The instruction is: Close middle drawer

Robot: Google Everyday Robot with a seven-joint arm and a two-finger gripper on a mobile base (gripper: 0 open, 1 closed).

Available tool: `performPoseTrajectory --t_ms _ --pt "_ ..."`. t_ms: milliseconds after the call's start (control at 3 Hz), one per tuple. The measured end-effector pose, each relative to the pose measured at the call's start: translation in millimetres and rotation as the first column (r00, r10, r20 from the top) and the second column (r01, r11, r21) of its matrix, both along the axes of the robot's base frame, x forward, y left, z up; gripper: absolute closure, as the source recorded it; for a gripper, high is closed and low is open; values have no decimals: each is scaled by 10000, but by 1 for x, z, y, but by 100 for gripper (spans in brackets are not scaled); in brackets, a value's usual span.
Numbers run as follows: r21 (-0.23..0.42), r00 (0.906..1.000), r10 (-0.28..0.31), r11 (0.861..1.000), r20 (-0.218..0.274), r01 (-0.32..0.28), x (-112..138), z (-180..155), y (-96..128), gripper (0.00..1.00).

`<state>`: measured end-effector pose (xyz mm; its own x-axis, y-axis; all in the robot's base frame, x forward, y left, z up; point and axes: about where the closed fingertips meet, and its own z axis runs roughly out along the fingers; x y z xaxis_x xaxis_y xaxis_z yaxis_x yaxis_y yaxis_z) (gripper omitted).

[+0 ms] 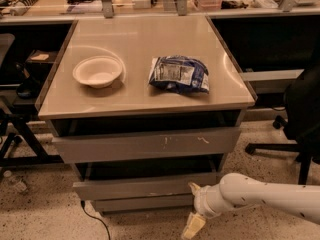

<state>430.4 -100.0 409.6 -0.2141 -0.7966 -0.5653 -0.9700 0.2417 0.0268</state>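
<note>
The middle drawer [145,188], a wide, plain grey metal front with no handle, sits level and slightly pulled out, with a dark gap above it; the gripper [193,207], fingers spread, is at its right end

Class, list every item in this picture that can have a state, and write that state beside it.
Middle drawer: a little way open, not yet pushed home.
Top drawer: looks slightly open, dark gap above its front.
Bottom drawer: looks shut.
Bowl: upright, empty.
Bag: lying flat on the tabletop.
Gripper: open, at the middle drawer's right end.
</note>
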Motion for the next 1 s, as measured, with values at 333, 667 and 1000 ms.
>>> performPoseTrajectory --t_ms 333,667,1000 --pt "0 10000 0 10000 0 0 0 0 0 18" --pt "0 10000 1 10000 -1 -1 0 0 0 43" --pt "1 10000 1 10000 -1 -1 0 0 0 66"
